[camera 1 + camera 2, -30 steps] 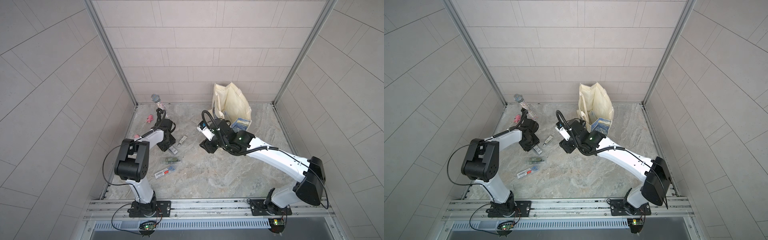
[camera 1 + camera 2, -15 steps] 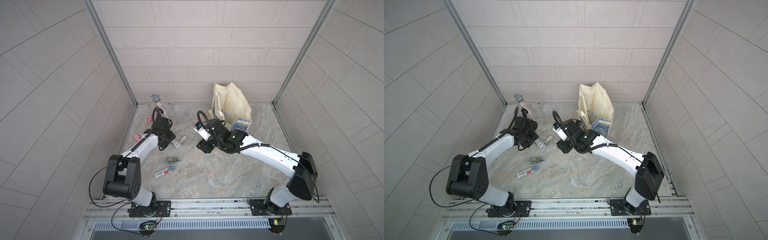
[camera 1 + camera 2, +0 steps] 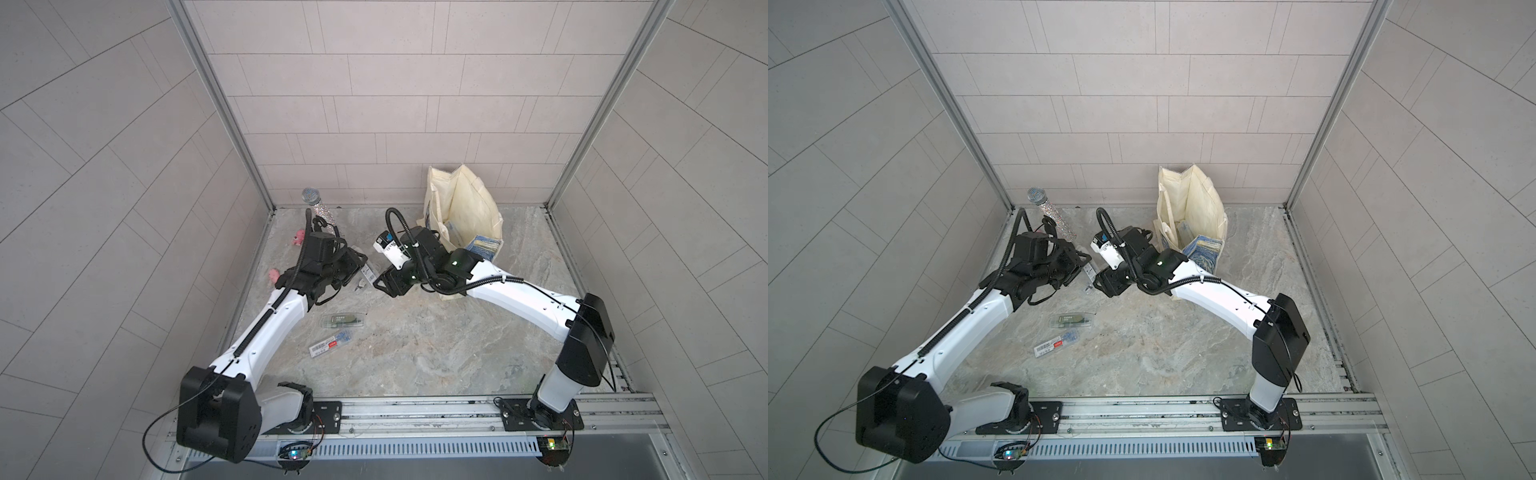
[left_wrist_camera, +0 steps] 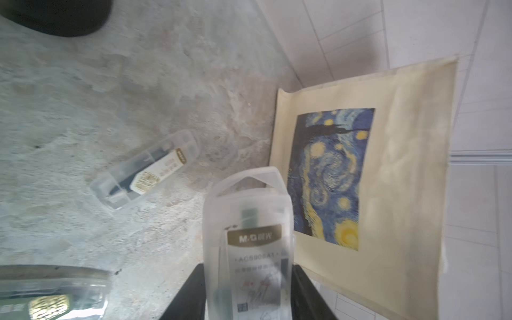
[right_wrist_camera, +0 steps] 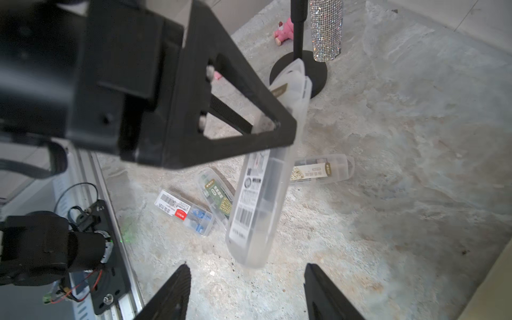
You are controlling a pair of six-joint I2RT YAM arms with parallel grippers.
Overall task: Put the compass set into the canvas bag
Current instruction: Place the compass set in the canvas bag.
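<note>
Looking across both top views, we find the left arm and right arm stretched from the bottom rail toward mid-frame, wrists nearly meeting. Grey tiled walls enclose the marbled tabletop. The canvas bag stands at its upper right. The left gripper clamps the compass set above the tabletop, left of the bag. The right gripper gapes empty.

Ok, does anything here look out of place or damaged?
Nothing looks broken or spilled. The one oddity is the compass set, off the table and hanging tilted, clamped in the left gripper. Three other clear cases lie scattered at different angles on the table: a gold-labelled case, a green-labelled case, a red-and-blue case.
</note>
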